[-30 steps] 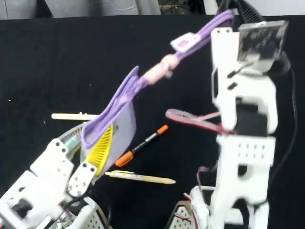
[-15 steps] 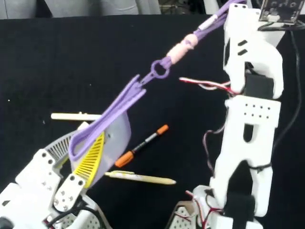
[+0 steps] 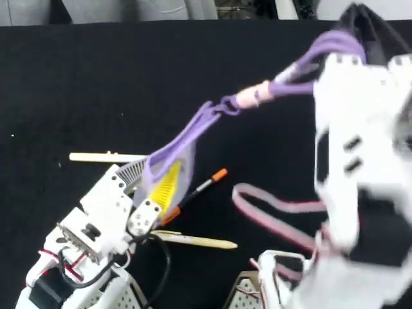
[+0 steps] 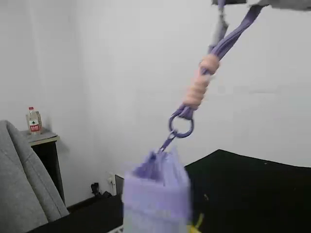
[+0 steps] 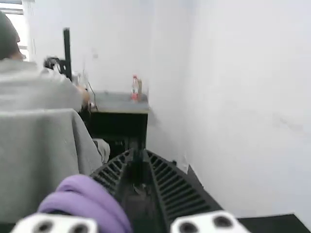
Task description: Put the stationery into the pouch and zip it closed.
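While left hand holds pouch, right hand strap | pens outside

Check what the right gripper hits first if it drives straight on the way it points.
Nothing close. The right gripper points away from the table into the room, with the strap back at its base. First in line looks like a dark cabinet, probably beyond reach, though depth is unclear.

White blocky arms, red-white cables, ribbed black end effector.
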Action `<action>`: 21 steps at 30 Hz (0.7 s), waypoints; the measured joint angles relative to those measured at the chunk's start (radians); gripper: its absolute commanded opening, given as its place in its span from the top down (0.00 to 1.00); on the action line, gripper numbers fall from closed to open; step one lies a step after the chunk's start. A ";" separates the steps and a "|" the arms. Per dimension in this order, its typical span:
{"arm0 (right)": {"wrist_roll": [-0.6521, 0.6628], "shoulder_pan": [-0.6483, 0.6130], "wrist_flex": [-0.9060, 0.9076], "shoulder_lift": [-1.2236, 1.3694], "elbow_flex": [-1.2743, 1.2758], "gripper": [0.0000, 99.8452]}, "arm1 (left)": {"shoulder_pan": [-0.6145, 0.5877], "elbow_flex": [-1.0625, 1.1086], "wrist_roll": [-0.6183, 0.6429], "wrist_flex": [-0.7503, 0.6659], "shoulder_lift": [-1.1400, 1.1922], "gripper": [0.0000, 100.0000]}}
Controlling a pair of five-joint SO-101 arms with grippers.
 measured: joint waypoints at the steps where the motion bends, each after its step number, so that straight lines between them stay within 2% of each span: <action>1: 0.000 -0.002 0.009 -0.035 0.000 0.99 | -0.003 0.000 0.011 0.018 0.000 0.68; 4: 0.011 -0.011 0.021 -0.089 -0.008 0.99 | -0.005 -0.009 0.075 0.068 0.000 0.69; 7: 0.044 -0.020 0.021 -0.097 -0.011 0.99 | -0.003 -0.052 0.077 0.112 0.000 0.69; 18: 0.077 -0.025 0.021 -0.097 -0.011 0.99 | -0.009 -0.342 -0.012 0.321 -0.002 0.69; 21: 0.078 0.014 0.021 -0.097 -0.011 0.99 | -0.069 -0.482 -0.012 0.368 -0.003 0.69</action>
